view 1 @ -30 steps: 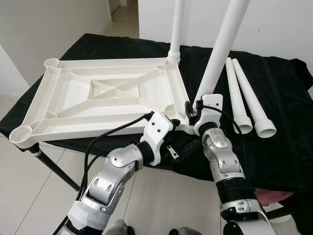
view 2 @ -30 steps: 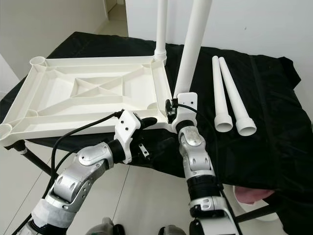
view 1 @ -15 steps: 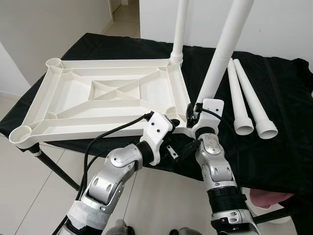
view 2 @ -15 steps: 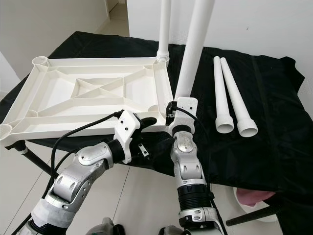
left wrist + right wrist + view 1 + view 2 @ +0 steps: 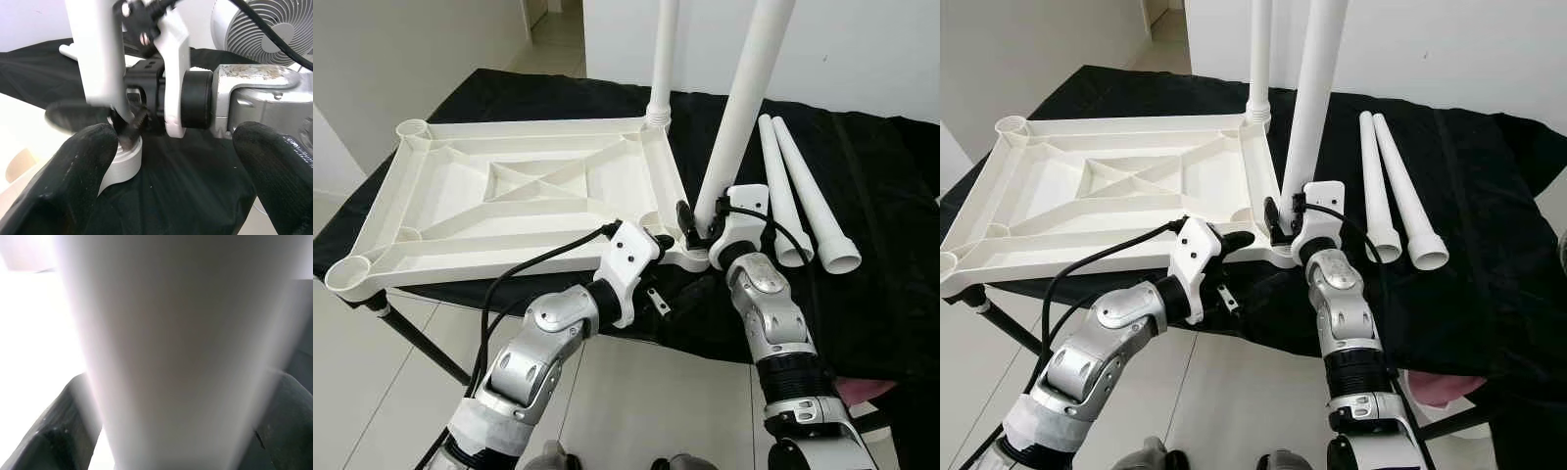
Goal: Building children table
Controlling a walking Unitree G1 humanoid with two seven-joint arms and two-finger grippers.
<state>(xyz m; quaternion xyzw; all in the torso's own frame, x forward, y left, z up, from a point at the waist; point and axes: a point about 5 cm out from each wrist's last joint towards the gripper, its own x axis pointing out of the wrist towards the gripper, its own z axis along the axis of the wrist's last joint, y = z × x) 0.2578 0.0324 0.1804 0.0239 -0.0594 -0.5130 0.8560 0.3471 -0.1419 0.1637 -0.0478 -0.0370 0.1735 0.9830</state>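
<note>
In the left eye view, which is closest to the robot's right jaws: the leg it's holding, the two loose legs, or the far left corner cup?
1. Tall white plastic leg, in the right gripper.
2. Two loose white legs, lying to its right.
3. Round corner socket, far left of the white tabletop.

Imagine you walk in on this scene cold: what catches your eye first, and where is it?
The white table top lies upside down on the black cloth, with two legs already standing at its right corners. The right gripper clamps the near leg at its base, and two spare legs lie beside it.
</note>
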